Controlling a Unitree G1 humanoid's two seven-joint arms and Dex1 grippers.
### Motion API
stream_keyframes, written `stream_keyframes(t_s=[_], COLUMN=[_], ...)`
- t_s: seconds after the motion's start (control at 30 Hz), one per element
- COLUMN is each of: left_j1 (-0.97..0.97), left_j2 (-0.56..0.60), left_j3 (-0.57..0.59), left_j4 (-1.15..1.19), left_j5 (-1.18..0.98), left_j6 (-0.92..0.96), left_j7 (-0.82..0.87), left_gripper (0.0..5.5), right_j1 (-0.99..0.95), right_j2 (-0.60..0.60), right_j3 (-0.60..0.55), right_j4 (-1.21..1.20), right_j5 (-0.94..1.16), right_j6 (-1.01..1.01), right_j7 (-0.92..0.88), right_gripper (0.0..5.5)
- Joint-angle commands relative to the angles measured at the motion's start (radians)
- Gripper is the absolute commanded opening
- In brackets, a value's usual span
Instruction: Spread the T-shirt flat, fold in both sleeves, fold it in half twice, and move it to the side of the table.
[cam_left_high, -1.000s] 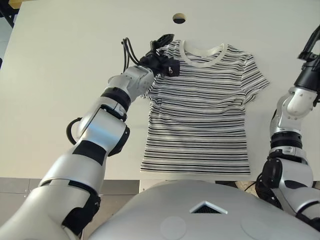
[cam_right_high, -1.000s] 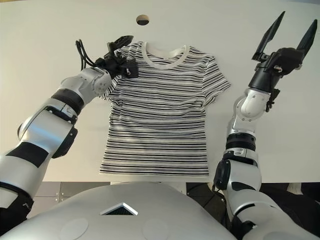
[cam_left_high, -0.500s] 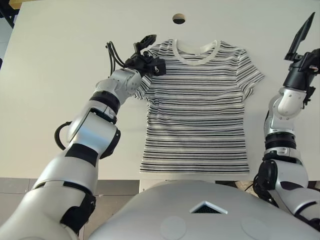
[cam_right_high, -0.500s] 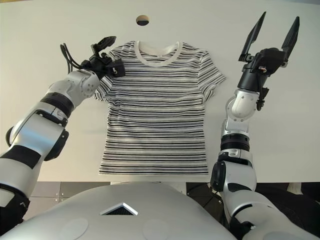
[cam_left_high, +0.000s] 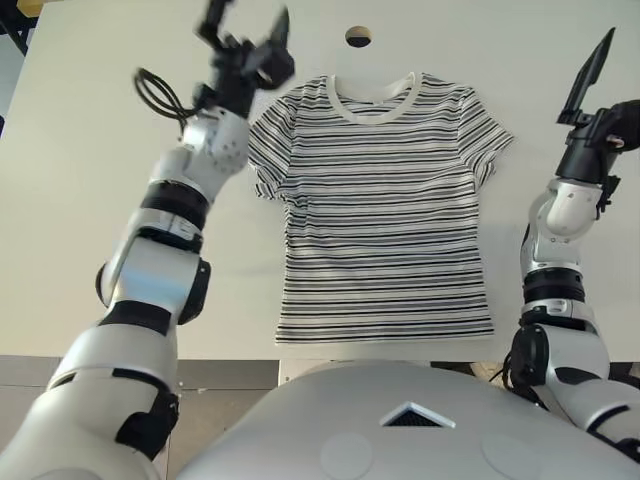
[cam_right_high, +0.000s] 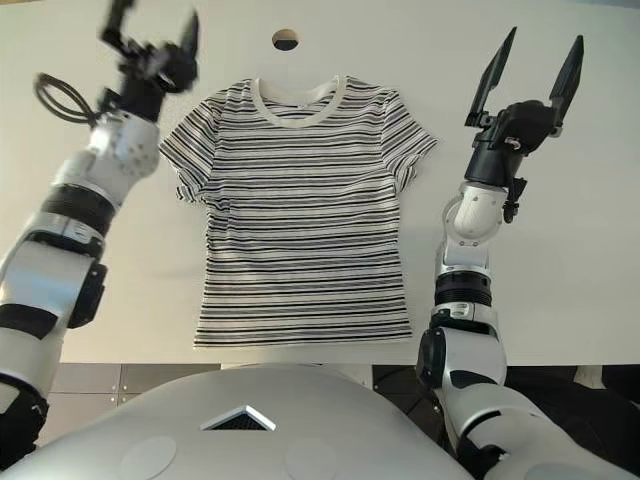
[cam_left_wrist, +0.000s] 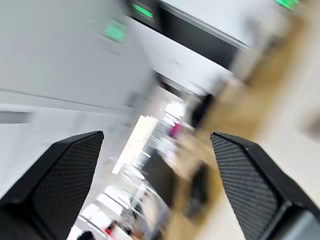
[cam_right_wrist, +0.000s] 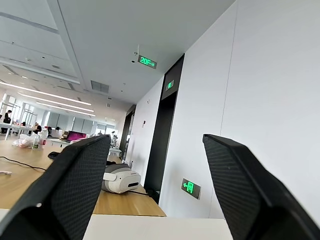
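Note:
A black-and-white striped T-shirt (cam_left_high: 382, 200) lies face up on the white table (cam_left_high: 110, 200), collar away from me, both short sleeves spread out. My left gripper (cam_left_high: 245, 25) is raised above the table just off the shirt's left sleeve (cam_left_high: 268, 135), open and holding nothing. My right gripper (cam_right_high: 530, 70) is lifted to the right of the right sleeve (cam_right_high: 408, 140), fingers pointing up and wide apart, also holding nothing. In both wrist views the fingers (cam_left_wrist: 55, 185) (cam_right_wrist: 65, 190) frame the room rather than the table.
A round cable hole (cam_left_high: 357, 37) sits in the table just beyond the collar. A black cable loop (cam_left_high: 160, 95) hangs by my left wrist. Bare tabletop stretches to both sides of the shirt; the near table edge runs just below the hem (cam_left_high: 385, 335).
My left gripper let go of the left shoulder, opened and rose up and to the left. The shirt slid slightly left and now lies flat. The right arm barely moved.

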Motion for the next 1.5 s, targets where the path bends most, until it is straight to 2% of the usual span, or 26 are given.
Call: stream_keyframes(t_s=[0.03, 0.1, 0.2, 0.43, 0.6, 0.83, 1.17, 1.5], left_j1=[0.265, 0.392, 0.462, 0.344, 0.248, 0.235, 0.217, 0.241], left_j2=[0.207, 0.283, 0.341, 0.321, 0.299, 0.275, 0.273, 0.234], left_j3=[0.118, 0.105, 0.04, -0.114, -0.221, -0.334, -0.342, -0.349], left_j4=[-0.378, -0.433, -0.36, -0.112, -0.026, -0.134, -0.07, -0.073], left_j5=[0.045, 0.123, 0.232, 0.337, 0.39, 0.412, 0.397, 0.383], left_j6=[0.092, 0.175, 0.274, 0.304, 0.228, 0.1, 0.147, 0.195], left_j7=[-0.075, -0.138, -0.223, -0.382, -0.392, -0.43, -0.406, -0.373], left_gripper=[3.99, 3.99, 3.99, 3.99, 3.99, 3.99, 3.99, 2.2], right_j1=[0.014, 0.015, 0.011, 0.019, 0.021, 0.019, 0.023, 0.034], right_j2=[-0.004, -0.011, -0.017, -0.026, -0.026, -0.019, -0.017, -0.02], right_j3=[0.011, 0.015, 0.024, 0.044, 0.057, 0.075, 0.087, 0.084], right_j4=[0.0, -0.001, 0.009, 0.013, 0.018, 0.022, 0.013, -0.001], right_j5=[-0.016, -0.025, -0.052, -0.127, -0.154, -0.165, -0.156, -0.148], right_j6=[0.007, 0.007, 0.001, -0.015, -0.02, -0.022, -0.02, -0.022], right_j7=[0.008, 0.008, -0.001, -0.027, -0.045, -0.055, -0.053, -0.049], right_gripper=[3.4, 3.4, 3.4, 3.4, 3.4, 3.4, 3.4, 3.4])
